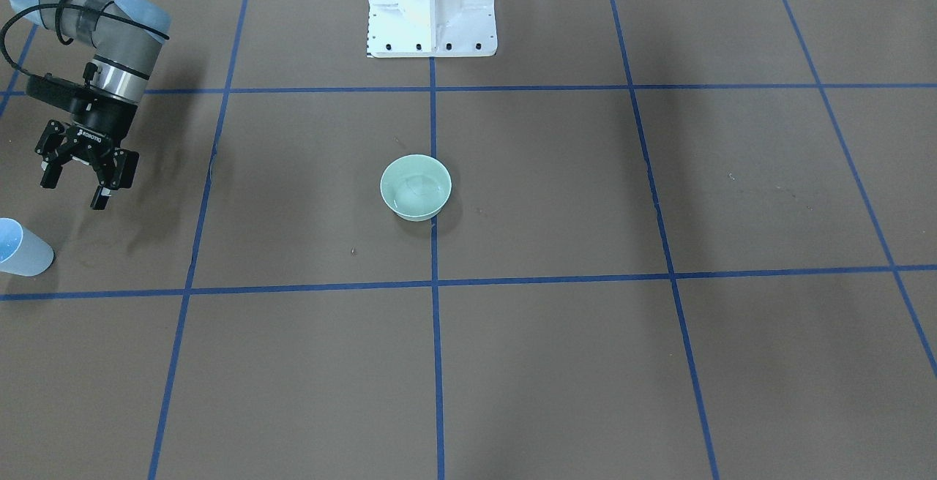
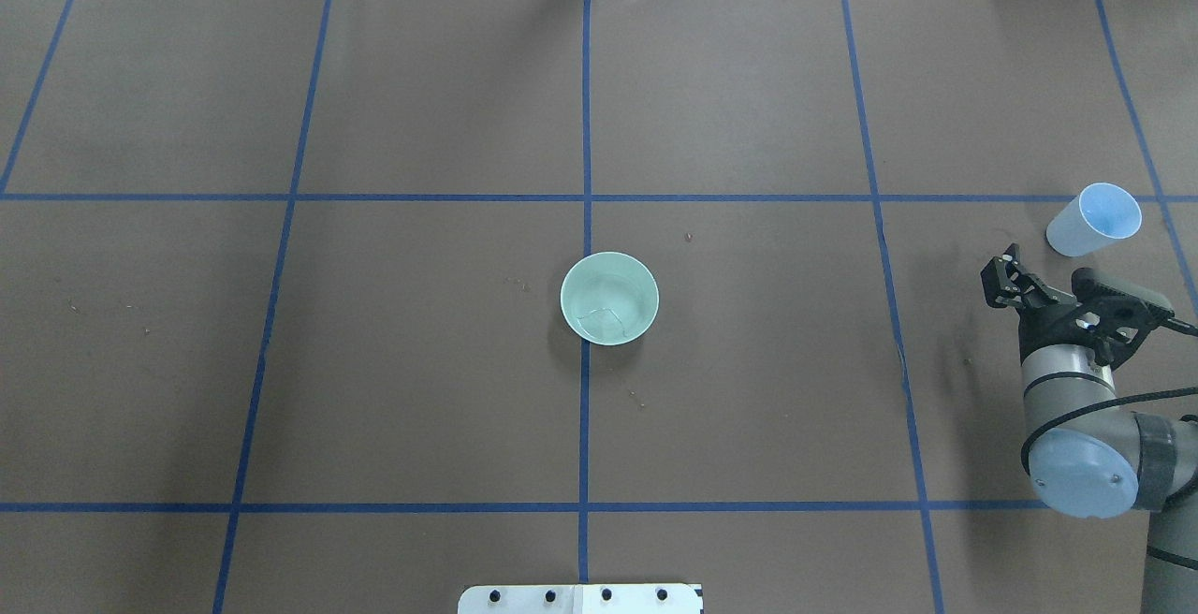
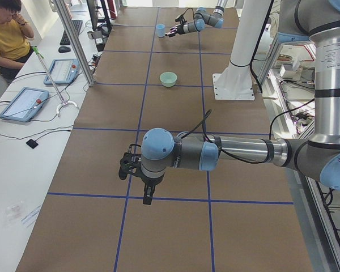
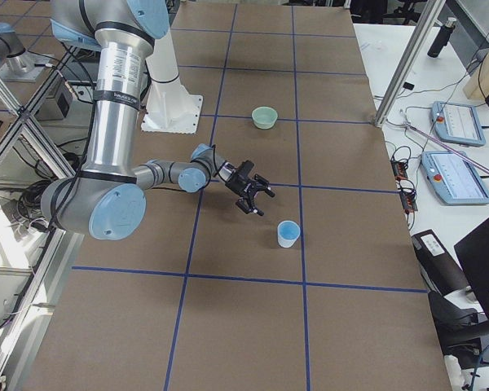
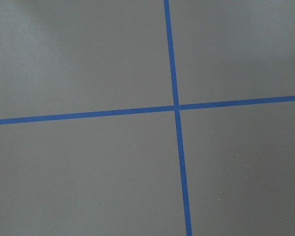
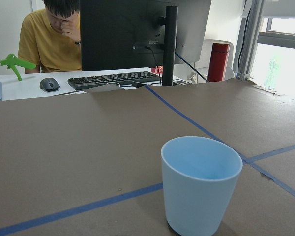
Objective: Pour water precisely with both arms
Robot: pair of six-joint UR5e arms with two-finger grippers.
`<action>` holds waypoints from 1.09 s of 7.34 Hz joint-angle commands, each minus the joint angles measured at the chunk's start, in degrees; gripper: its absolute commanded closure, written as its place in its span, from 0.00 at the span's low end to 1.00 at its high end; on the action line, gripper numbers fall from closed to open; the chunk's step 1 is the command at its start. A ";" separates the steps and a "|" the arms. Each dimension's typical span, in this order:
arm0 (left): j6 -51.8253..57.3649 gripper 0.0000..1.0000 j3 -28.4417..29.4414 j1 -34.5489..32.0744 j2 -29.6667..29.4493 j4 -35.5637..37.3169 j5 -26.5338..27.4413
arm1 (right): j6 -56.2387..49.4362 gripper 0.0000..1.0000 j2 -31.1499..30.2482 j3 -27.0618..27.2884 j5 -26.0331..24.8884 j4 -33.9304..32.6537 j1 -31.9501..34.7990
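Note:
A light blue cup (image 2: 1093,219) stands upright on the brown table at the robot's right; it also shows in the front view (image 1: 22,249) and close up in the right wrist view (image 6: 200,184). My right gripper (image 2: 1053,282) is open and empty, a short way from the cup and not touching it; the front view (image 1: 73,187) shows its fingers spread. A mint green bowl (image 2: 609,299) sits at the table's centre with a faint ripple of water (image 2: 599,319) inside. My left gripper (image 3: 143,187) shows only in the exterior left view, well above the table; I cannot tell whether it is open.
The white pedestal (image 1: 432,4) stands behind the bowl. Blue tape lines (image 5: 176,107) grid the table. An operator in a yellow shirt (image 6: 49,34) sits at a desk with a keyboard and monitor beyond the far edge.

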 commanded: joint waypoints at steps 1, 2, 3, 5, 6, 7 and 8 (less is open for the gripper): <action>-0.06 0.00 -0.08 0.00 0.07 -0.01 0.00 | -2.49 0.00 1.12 3.76 1.21 -0.01 -0.55; -0.06 0.00 -0.08 -0.09 0.07 -0.01 0.00 | -4.68 0.00 4.35 3.69 1.83 -0.19 -0.55; -0.06 0.00 -0.08 -0.09 0.07 -0.01 0.00 | -8.18 0.00 7.69 2.99 3.40 -0.36 -0.55; -0.06 0.00 -0.17 -0.09 0.25 -0.01 -0.09 | -15.56 0.00 13.58 2.90 9.71 -0.36 3.03; -0.06 0.00 -0.17 -0.09 0.33 -0.01 -0.09 | -20.39 0.00 16.05 2.90 14.27 -0.45 6.54; -0.23 0.00 -0.34 -0.09 0.25 -0.01 -0.09 | -26.44 0.00 17.55 2.90 19.62 -0.45 11.53; -2.76 0.00 -1.39 0.09 0.07 -0.19 -0.09 | -33.11 0.00 18.17 2.90 25.42 -0.36 16.71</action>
